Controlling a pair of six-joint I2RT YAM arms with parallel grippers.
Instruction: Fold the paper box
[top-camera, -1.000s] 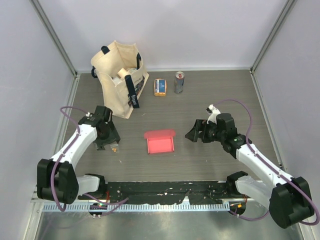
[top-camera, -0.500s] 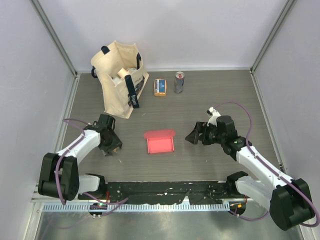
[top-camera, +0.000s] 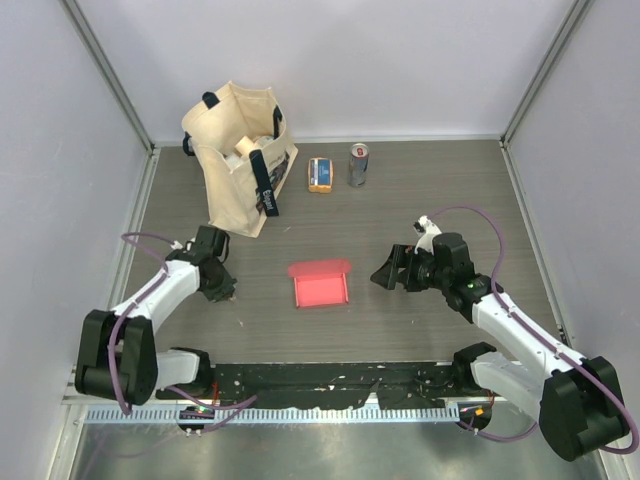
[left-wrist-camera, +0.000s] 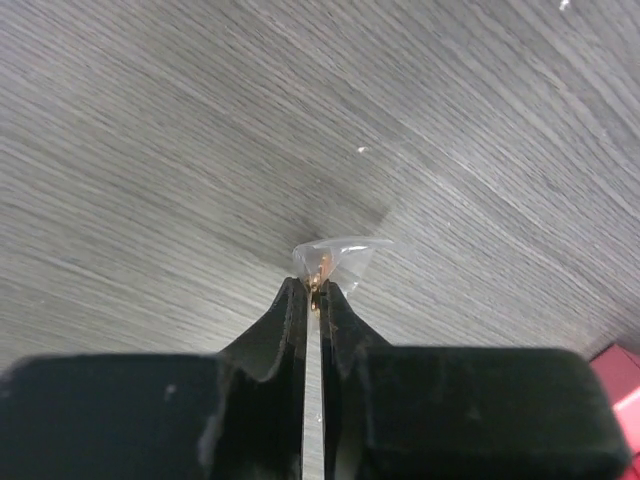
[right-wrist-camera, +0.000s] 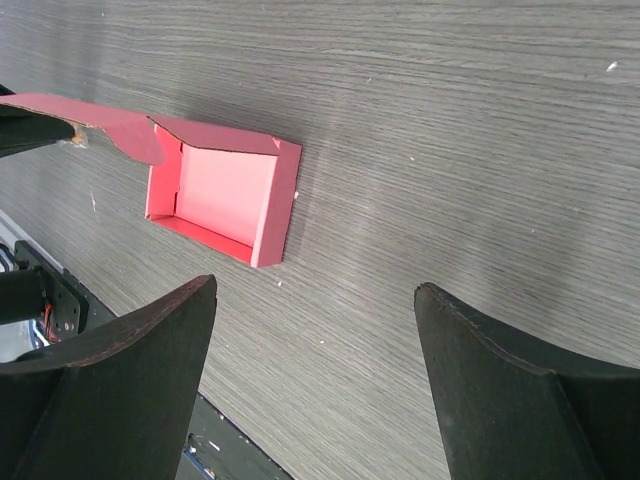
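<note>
At the middle of the tabletop (top-camera: 430, 200), between the two arms, lies the paper box (top-camera: 320, 285), touched by neither. It is a pinkish-red card piece, only partly formed: a low open tray with thin walls standing on its sides and a paler pink floor. Its lid flap, with rounded corners, is raised off the wood at the far side. By my reading the closing of that flap is not yet done.

The right tool (top-camera: 388, 268) sits just off the box's right side and faces it, its two fingers (right-wrist-camera: 110, 390) wide apart with nothing between them. That looks like a ready stance for pushing or pinching a wall or the flap.

The left tool (left-wrist-camera: 318, 290) is well apart from the box, low over bare wood on the left. Its jaws are drawn together on a clear scrap (left-wrist-camera: 345, 250), a bit of crumpled film with a golden speck at the tips. What the scrap really is I cannot make out from so close. It seems to be clutter, not part of the fold.

Along the far side stand a beige tote bag (top-camera: 240, 165), an orange-and-blue packet (top-camera: 320, 174) and a can (top-camera: 359, 165), all clear of the working spot
</note>
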